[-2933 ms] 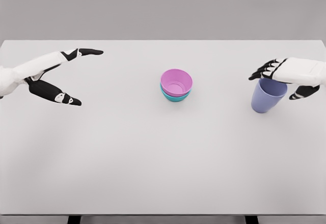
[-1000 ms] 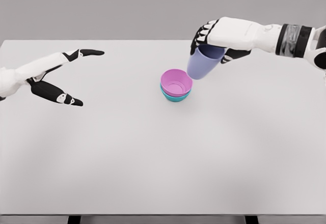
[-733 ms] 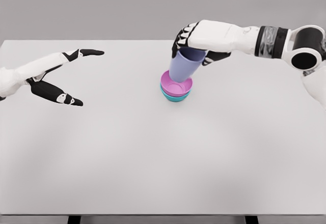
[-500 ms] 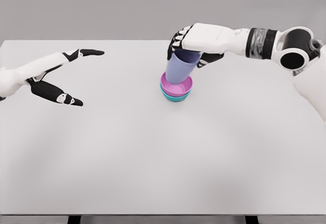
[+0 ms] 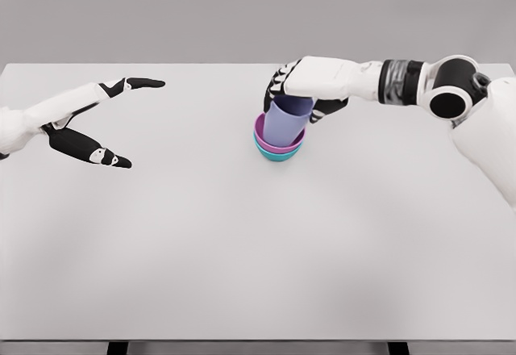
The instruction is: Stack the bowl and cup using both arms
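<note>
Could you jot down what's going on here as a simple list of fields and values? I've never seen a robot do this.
surface: white table
stack: pink bowl nested in teal bowl
cup: purple cup, lowered into the pink bowl, slightly tilted
right hand: right hand gripping the cup's rim from above
left hand: left hand at far left above the table, fingers spread, holding nothing
stage: cup in the bowl, not yet released
</note>
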Controlling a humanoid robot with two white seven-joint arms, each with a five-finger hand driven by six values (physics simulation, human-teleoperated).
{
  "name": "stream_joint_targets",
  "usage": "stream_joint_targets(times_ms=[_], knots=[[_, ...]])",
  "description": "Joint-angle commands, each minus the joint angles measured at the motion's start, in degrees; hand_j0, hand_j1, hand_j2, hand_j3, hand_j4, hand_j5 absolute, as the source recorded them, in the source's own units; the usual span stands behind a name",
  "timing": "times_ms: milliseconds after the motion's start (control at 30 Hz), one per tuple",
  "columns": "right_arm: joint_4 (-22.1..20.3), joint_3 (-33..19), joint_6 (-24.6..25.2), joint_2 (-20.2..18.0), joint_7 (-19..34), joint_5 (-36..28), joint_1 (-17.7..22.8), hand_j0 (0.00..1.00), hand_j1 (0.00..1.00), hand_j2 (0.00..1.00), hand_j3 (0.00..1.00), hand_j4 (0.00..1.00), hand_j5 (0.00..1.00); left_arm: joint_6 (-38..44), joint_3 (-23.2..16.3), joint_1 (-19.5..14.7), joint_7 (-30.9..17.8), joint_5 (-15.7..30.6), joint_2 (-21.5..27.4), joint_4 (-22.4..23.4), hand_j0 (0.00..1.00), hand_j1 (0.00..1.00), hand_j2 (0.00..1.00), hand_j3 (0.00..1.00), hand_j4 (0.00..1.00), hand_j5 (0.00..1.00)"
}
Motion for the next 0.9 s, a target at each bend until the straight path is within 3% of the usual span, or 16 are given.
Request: stream_joint_targets(times_ms=[0, 33, 67, 267, 400, 467, 633, 733, 867], knots=[[-0.3, 0.1, 0.2, 0.0, 0.0, -0.3, 0.0, 0.83, 0.83, 0.83, 0.83, 0.83, 0.83, 0.1, 0.0, 0.0, 0.0, 0.5, 0.1, 0.0, 1.0, 1.0, 1.0, 1.0, 1.0, 1.0], [-0.5, 0.2, 0.2, -0.1, 0.0, -0.1, 0.0, 0.95, 0.95, 0.95, 0.95, 0.95, 0.95, 0.1, 0.0, 0.0, 0.0, 0.4, 0.1, 0.0, 1.0, 1.0, 1.0, 1.0, 1.0, 1.0], [-0.7, 0.1, 0.2, -0.1, 0.0, -0.1, 0.0, 0.99, 0.99, 0.99, 0.99, 0.99, 0.99, 0.1, 0.0, 0.0, 0.0, 0.4, 0.1, 0.0, 1.0, 1.0, 1.0, 1.0, 1.0, 1.0], [-1.7, -0.8, 0.2, -0.9, 0.0, -0.1, -0.8, 1.0, 1.0, 1.0, 1.0, 1.0, 1.0, 0.1, 0.0, 0.0, 0.0, 0.5, 0.1, 0.0, 1.0, 1.0, 1.0, 1.0, 1.0, 1.0], [-4.3, -11.8, 0.2, -1.8, 0.0, -0.3, -0.8, 1.0, 1.0, 1.0, 1.0, 1.0, 1.0, 0.1, 0.0, 0.1, 0.0, 0.5, 0.1, 0.0, 1.0, 1.0, 1.0, 1.0, 1.0, 1.0], [-3.4, -16.6, 0.2, -4.7, 0.0, -0.5, 0.5, 1.0, 1.0, 1.0, 1.0, 1.0, 1.0, 0.1, 0.0, 0.0, 0.0, 0.5, 0.1, 0.0, 1.0, 1.0, 1.0, 1.0, 1.0, 1.0], [-3.3, -20.1, 0.2, -18.6, 0.0, -0.7, 14.0, 1.0, 1.0, 1.0, 1.0, 1.0, 1.0, 0.1, 0.0, 0.1, 0.0, 0.5, 0.1, 0.0, 1.0, 1.0, 1.0, 1.0, 1.0, 1.0], [-3.4, -20.0, 0.2, -21.4, 0.0, -0.7, 15.1, 1.0, 1.0, 1.0, 1.0, 1.0, 1.0, 0.1, 0.0, 0.2, 0.0, 0.5, 0.1, 0.0, 1.0, 1.0, 1.0, 1.0, 1.0, 1.0], [-3.6, -19.2, 0.2, -20.8, 0.0, -0.7, 15.0, 1.0, 1.0, 1.0, 1.0, 1.0, 1.0, 0.1, 0.0, 0.4, 0.0, 0.5, 0.1, 0.0, 1.0, 1.0, 1.0, 1.0, 1.0, 1.0]])
